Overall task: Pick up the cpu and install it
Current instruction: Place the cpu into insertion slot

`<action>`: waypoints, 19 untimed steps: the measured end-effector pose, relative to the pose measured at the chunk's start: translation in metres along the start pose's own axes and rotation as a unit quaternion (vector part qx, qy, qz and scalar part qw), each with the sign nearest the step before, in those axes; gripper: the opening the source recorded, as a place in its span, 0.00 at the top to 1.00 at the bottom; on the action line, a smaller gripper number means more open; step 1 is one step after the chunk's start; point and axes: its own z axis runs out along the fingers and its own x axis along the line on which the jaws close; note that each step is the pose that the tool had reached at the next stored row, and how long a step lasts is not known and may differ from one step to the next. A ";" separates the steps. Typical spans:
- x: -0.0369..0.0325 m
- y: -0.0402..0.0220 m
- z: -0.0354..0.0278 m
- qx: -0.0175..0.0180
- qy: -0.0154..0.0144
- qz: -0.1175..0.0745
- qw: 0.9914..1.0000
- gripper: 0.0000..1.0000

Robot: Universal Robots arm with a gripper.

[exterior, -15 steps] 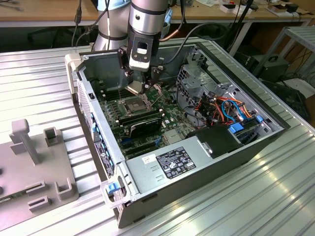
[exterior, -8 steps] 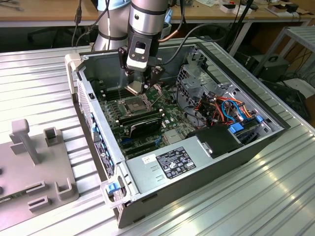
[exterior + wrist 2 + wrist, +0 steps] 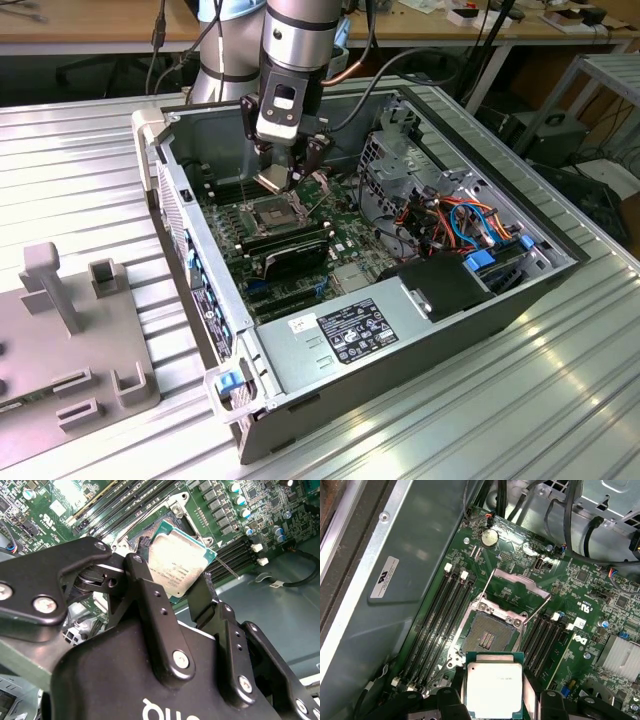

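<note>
Plainly, the cpu is held clear of the socket and is not yet seated in it. It is clamped in the gripper, whose jaws are closed only to the chip's width. 1 of the fingers is pressed on each of 2 opposite edges, and the silver lid is left bare between them. In the exterior view the chip is seen just above the socket, apparently at a slight tilt to it, though the gap cannot be judged exactly.

The socket is seen open in the first wrist view. Its plate is swung up on 1 side, the lever is released beside it, and the contact field is exposed. Long slots are ranged on 2 sides of the socket, and the board spreads around it inside the case.

The cpu is judged to be light, thin and quite stiff, so no sag is expected. Its metal lid looks smooth, and a slip is thought possible if the squeeze is weak. The green rim around the lid is taken to be the right place for a hold, as it is used now. The underside is best left untouched, since its contacts and the socket's fine pins are judged fragile and easily bent by a skewed or forced seating.
</note>
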 end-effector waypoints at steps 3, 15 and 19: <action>0.0000 0.0000 0.0000 0.000 0.000 0.000 1.000 0.45; 0.0000 0.0000 0.0004 0.001 0.000 0.033 0.999 0.45; 0.0000 0.0000 0.0004 0.001 0.000 0.034 0.999 0.45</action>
